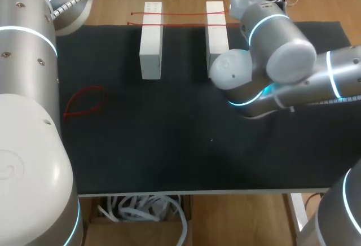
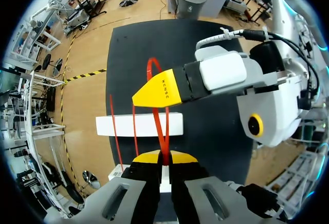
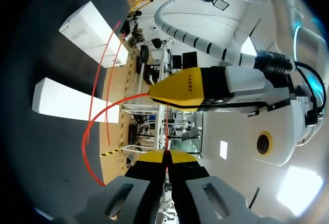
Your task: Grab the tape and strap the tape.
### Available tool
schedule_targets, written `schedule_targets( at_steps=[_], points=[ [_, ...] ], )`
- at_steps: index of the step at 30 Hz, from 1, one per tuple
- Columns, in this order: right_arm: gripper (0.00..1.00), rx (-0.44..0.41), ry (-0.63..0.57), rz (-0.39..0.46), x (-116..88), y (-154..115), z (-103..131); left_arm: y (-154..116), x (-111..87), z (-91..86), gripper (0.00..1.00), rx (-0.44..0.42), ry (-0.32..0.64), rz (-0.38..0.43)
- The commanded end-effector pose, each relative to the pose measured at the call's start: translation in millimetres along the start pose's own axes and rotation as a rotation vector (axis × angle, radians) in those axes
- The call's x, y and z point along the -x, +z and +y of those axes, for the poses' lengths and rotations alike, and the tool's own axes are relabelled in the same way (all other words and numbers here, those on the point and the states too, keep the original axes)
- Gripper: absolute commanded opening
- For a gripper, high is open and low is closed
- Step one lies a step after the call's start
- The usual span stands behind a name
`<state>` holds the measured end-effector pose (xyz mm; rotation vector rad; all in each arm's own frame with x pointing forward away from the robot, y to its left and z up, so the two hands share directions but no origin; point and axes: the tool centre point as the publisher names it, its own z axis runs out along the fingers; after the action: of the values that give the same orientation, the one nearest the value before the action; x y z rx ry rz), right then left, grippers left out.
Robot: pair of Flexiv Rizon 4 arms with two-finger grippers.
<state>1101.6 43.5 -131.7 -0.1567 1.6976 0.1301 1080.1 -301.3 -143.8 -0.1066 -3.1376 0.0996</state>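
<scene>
Nearest, the left pincer (image 2: 163, 158) and the right pincer (image 3: 164, 156) each pinched a red tape (image 2: 162, 134), which curved through the air between them, apart from the two tapes across the white blocks (image 1: 151, 43) at the far side of the worktop (image 1: 169, 150); grabbing looked done, and strapping next called for threading the held tape's end through its own head to close a loop.

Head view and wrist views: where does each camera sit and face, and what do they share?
Head view: above and behind, looking down on the black mat; left arm, right arm at the sides.
Left wrist view: on that wrist, looking along the left gripper, shut on red tape.
Right wrist view: likewise, along the right gripper, also shut on red tape.
Shared: white blocks; each wrist view shows the other gripper.
</scene>
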Motion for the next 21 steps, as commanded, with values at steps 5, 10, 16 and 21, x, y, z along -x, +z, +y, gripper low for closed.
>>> schedule_targets(
  at_steps=[5, 10, 16, 21],
  points=[
    [0.0, -0.002, 0.003, 0.008, 2.5, -0.3, 6.6, -0.5, 0.5, -0.2, 0.0, 0.003, 0.0, 0.002],
    [0.0, 0.0, 0.007, 0.007, 3.2, -0.8, 8.7, -0.5, 0.5, -0.2, 0.0, 0.003, 0.0, 0.002],
    [0.0, 0.003, 0.012, 0.006, 3.4, -1.9, 11.5, -0.5, 0.5, -0.2, 0.0, 0.003, 0.0, 0.002],
    [0.0, 0.006, 0.014, 0.009, 1.8, -2.7, 13.7, -0.5, 0.5, -0.2, 0.0, 0.003, 0.0, 0.002]
  ],
)
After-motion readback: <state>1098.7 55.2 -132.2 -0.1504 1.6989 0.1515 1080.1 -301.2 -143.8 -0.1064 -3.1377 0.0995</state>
